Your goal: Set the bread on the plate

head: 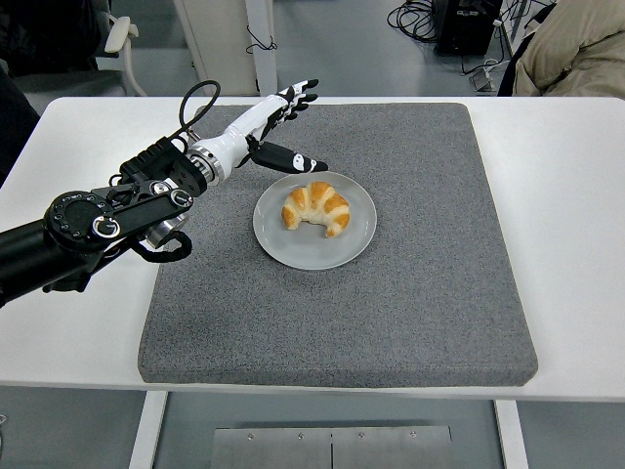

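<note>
A golden croissant (316,207) lies on the grey round plate (315,249), which sits on the grey mat. My left hand (285,132) is above and to the upper left of the plate, apart from the bread. Its fingers are spread and hold nothing, the thumb pointing toward the plate's far rim. The left arm (88,230) comes in from the left edge. The right arm is out of view.
The grey mat (420,293) covers the middle of the white table (576,244). A black cable (195,103) loops up from the left wrist. A person's beige sleeve (571,49) shows at the top right corner.
</note>
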### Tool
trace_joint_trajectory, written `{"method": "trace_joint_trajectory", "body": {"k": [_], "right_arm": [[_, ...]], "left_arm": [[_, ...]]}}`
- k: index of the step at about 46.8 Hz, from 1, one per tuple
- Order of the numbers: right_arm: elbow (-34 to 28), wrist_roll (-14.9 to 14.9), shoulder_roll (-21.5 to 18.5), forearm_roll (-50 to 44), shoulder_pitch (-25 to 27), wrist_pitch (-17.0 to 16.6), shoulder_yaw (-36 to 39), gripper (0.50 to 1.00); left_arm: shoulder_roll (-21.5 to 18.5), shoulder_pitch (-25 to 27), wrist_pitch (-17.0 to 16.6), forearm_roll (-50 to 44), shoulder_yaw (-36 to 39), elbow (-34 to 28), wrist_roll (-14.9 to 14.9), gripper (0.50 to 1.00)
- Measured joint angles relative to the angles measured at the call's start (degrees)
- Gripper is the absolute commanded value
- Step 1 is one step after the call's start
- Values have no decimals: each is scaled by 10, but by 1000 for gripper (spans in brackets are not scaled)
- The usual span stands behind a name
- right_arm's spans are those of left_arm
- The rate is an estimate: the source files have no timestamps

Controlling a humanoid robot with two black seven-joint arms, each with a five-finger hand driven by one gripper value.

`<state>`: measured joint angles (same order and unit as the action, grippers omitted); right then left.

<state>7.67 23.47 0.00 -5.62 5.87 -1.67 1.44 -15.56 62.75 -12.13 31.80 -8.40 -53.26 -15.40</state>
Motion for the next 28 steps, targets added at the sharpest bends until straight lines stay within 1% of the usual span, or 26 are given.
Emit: {"method": "trace_joint_trajectory", "body": {"k": [12, 20, 28], "right_arm": [[0, 0, 0, 0, 0, 0, 0, 1000], [0, 0, 0, 0, 0, 0, 0, 1000], [0, 0, 0, 0, 0, 0, 0, 1000]], "left_arm": [[2, -49, -5, -18, -121, 1, 0, 972], [4, -69, -5, -38, -186, 4, -3, 972], [13, -71, -4, -79, -217, 55, -20, 972]]}}
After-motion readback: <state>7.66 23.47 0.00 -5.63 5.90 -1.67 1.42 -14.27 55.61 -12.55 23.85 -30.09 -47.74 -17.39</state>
